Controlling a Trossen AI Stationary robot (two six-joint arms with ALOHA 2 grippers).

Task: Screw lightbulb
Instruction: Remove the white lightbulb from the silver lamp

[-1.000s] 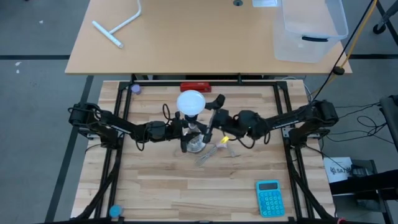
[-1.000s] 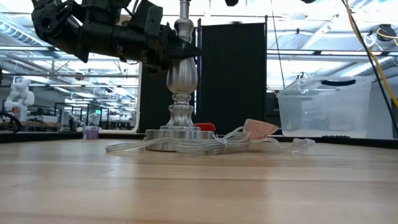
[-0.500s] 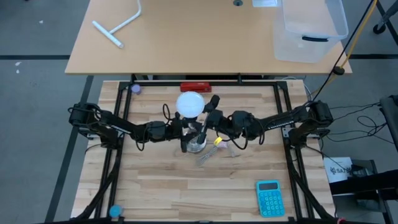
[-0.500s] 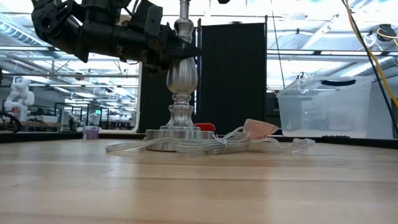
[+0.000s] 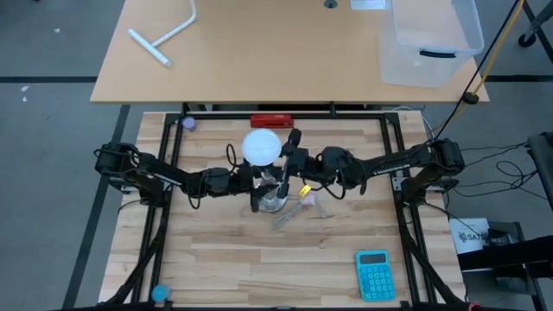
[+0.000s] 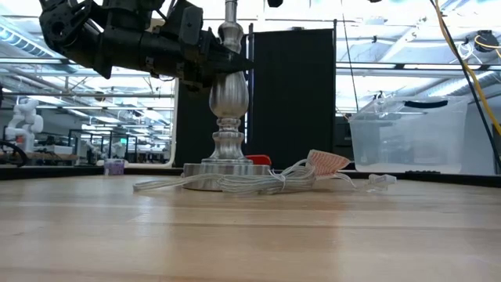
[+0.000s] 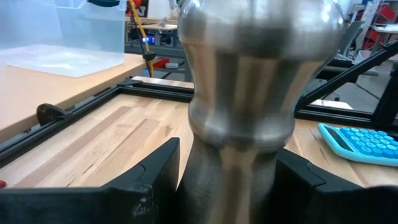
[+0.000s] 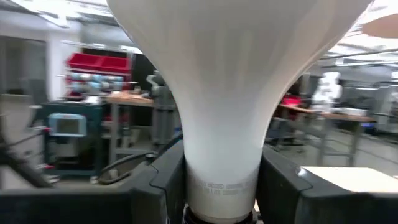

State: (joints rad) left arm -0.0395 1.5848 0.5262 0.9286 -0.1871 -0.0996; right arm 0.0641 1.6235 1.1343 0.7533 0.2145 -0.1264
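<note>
Claws (image 5: 286,154) round lightbulb (image 5: 263,146), lamp stand (image 6: 226,102).

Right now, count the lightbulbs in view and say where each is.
1. The lightbulb sits atop the lamp stand at mid-table, right gripper around its neck. None else visible.

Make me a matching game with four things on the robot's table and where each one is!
Things:
1. bulb
2. calculator
3. cord
4. red box

Places:
A. near front right corner of the table
B. lying coiled on the wood beside the lamp's foot
C. on top of the lamp stand
D. by the table's far edge

Pairs: 1-C, 2-A, 3-B, 4-D
</note>
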